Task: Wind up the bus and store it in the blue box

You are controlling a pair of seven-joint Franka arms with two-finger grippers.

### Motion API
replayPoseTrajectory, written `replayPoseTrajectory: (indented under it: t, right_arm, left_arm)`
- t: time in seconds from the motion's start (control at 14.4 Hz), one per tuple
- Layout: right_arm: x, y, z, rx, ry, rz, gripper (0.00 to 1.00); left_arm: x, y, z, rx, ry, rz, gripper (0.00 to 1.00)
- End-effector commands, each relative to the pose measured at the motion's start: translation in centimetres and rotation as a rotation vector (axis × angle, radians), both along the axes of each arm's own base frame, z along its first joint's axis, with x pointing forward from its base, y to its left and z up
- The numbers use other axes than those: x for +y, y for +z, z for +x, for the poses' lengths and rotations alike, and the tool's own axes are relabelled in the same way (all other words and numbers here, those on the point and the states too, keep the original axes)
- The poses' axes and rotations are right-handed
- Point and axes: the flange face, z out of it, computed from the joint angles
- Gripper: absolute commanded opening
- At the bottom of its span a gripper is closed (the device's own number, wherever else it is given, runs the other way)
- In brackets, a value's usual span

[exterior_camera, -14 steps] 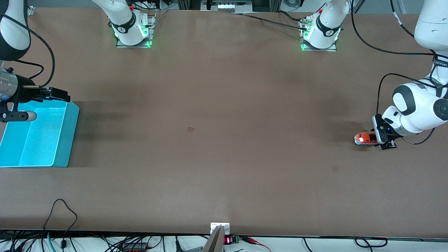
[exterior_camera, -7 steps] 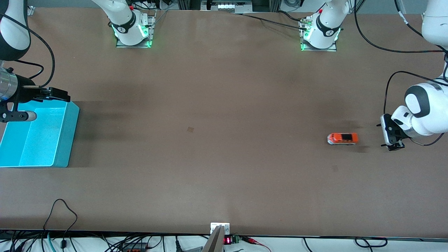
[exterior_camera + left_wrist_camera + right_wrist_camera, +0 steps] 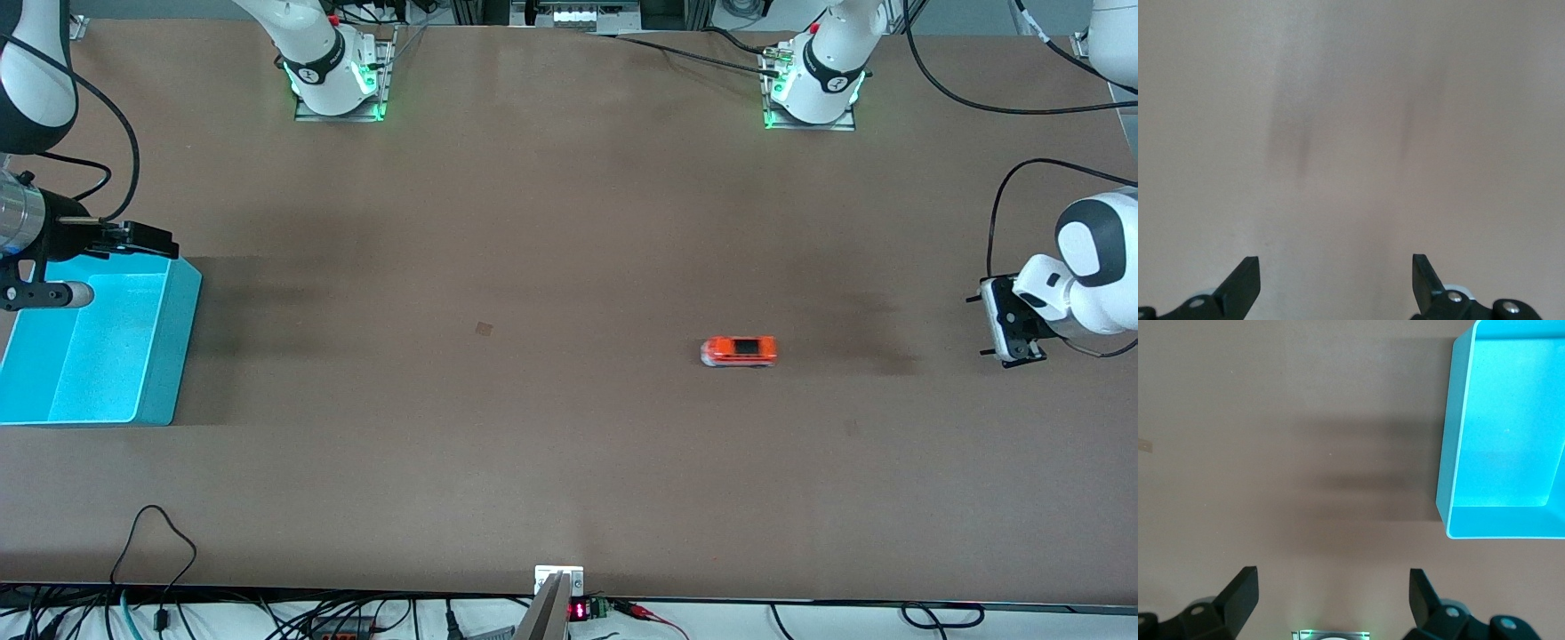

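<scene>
The small orange bus (image 3: pixel 739 351) stands free on the brown table, between the middle and the left arm's end, and looks blurred. My left gripper (image 3: pixel 994 325) is open and empty at the left arm's end, well apart from the bus. Its wrist view shows only bare table between its spread fingers (image 3: pixel 1337 280). The blue box (image 3: pixel 98 347) sits empty at the right arm's end. My right gripper (image 3: pixel 164 242) waits open and empty over the box's corner that lies farthest from the front camera. Its wrist view (image 3: pixel 1333 593) shows the box (image 3: pixel 1505 440).
The two arm bases (image 3: pixel 338 84) (image 3: pixel 813 93) stand along the table's edge farthest from the front camera. A small tape mark (image 3: pixel 484 329) lies near the table's middle. Cables (image 3: pixel 160 533) hang at the edge nearest the front camera.
The left gripper has let go of the bus and drawn back toward the left arm's end. The bus has rolled across the table toward the right arm's end. The right arm has not moved.
</scene>
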Motion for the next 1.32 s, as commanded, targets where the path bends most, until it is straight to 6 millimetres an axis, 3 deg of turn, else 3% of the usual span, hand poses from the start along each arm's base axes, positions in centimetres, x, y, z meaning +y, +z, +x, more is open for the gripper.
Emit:
replayPoseTrajectory:
  t: [0.0, 0.14, 0.28, 0.55, 0.97, 1.25]
  right_arm:
    - [0.1, 0.5, -0.2, 0.010, 0.002, 0.016, 1.00]
    - [0.0, 0.4, -0.2, 0.013, 0.002, 0.016, 1.00]
    - [0.0, 0.4, -0.2, 0.015, 0.002, 0.017, 1.00]
    - [-0.1, 0.4, -0.2, 0.017, 0.000, 0.017, 1.00]
    - [0.0, 0.4, -0.2, 0.017, 0.002, 0.017, 1.00]
    - [0.0, 0.4, -0.2, 0.016, 0.003, 0.017, 1.00]
  left_arm:
    - [-0.5, 3.4, -1.0, 0.037, 0.083, 0.020, 1.00]
    - [-1.2, 4.8, -1.4, 0.069, 0.162, 0.034, 1.00]
    - [-3.6, 6.8, -1.3, 0.082, 0.205, 0.049, 1.00]
    - [-7.6, 12.7, 0.1, 0.128, 0.344, 0.084, 1.00]
    - [-15.0, 18.6, 0.6, 0.219, 0.565, 0.167, 1.00]
    - [-20.8, 22.5, -0.5, 0.200, 0.794, 0.256, 1.00]
